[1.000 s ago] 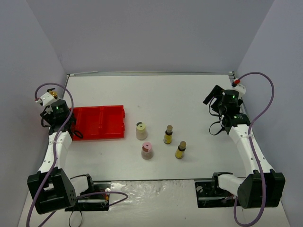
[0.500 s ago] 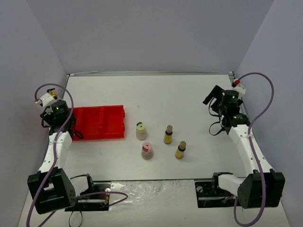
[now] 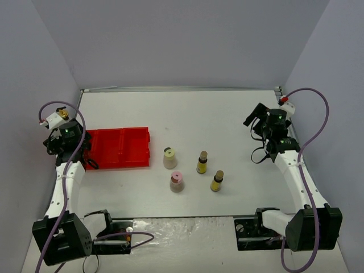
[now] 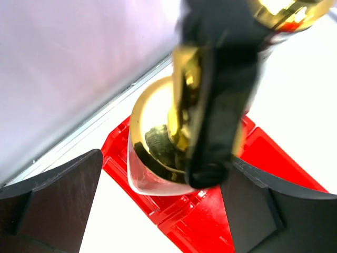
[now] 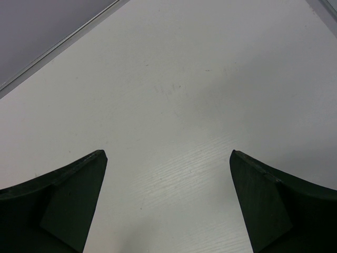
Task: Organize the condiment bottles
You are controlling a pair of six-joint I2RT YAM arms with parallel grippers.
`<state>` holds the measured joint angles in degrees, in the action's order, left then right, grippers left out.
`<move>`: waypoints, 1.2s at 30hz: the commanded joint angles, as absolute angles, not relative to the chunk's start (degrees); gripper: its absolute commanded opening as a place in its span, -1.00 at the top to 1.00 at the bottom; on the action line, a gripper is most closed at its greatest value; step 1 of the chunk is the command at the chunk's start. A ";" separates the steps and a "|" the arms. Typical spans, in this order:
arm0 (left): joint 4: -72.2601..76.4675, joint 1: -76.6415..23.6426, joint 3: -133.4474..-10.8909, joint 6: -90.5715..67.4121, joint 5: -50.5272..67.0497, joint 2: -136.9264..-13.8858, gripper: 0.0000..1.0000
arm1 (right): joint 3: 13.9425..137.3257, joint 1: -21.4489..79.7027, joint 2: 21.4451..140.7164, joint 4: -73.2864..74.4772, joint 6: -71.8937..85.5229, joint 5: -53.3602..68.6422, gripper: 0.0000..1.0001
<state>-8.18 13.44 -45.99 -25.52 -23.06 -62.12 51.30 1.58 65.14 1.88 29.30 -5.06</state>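
Two squat beige bottles stand mid-table, one with a yellow cap (image 3: 169, 157) and one with a pink cap (image 3: 177, 182). Two tiny yellow brown-capped bottles (image 3: 202, 162) (image 3: 216, 181) stand to their right. In the left wrist view, a tall clear glass bottle with a gold spout (image 4: 150, 182) stands upright over the red tray's (image 4: 210, 226) edge, close and blurred. My left gripper (image 4: 166, 157) is open around it, its left finger clear of the glass. In the top view this gripper (image 3: 79, 145) hides the bottle. My right gripper (image 3: 254, 119) (image 5: 166, 158) is open and empty over bare table. A second gold-topped bottle shows in part at the upper right of the left wrist view.
The red compartment tray (image 3: 120, 148) lies at the left, and the compartments that show hold nothing. The grey walls stand close behind and beside the table. The four small bottles cluster between the two arms.
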 commanded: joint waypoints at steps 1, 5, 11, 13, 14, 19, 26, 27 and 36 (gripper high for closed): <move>-11.52 12.61 -52.92 -25.17 -20.88 -58.29 -0.73 | 51.50 2.25 65.01 -2.34 30.23 -4.78 -1.00; -18.49 11.66 -57.11 -25.12 -18.66 -58.64 -0.78 | 51.61 2.81 65.32 -2.37 30.41 -4.94 -1.00; -31.01 7.64 -62.40 -27.02 -21.40 -58.20 -0.80 | 51.68 2.90 65.27 -2.37 30.35 -5.36 -1.00; -34.27 5.63 -63.57 -28.23 -23.46 -57.68 -0.80 | 51.68 2.90 65.21 -2.37 30.41 -5.36 -1.00; -37.00 4.92 -63.94 -28.77 -23.87 -57.27 -0.80 | 51.76 2.90 65.21 -2.37 30.41 -5.36 -1.00; -46.34 -3.53 -65.96 -33.04 -26.80 -54.76 -0.80 | 52.03 2.90 65.96 -2.24 30.23 -5.58 -1.00; -50.15 -11.92 -65.95 -37.58 -23.85 -52.50 -0.80 | 52.03 2.99 66.52 -2.29 30.11 -6.84 -1.00; -49.77 -13.36 -65.75 -38.11 -23.40 -52.64 -0.79 | 52.03 2.99 66.62 -2.29 30.06 -6.94 -1.00; -34.94 -28.98 -62.18 -35.06 -14.34 -61.86 -0.79 | 53.70 4.18 66.59 -0.59 29.88 -9.41 -1.00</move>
<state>-45.80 -24.64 -62.91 -36.52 -21.06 -57.89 51.27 3.06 66.54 1.49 29.99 -6.13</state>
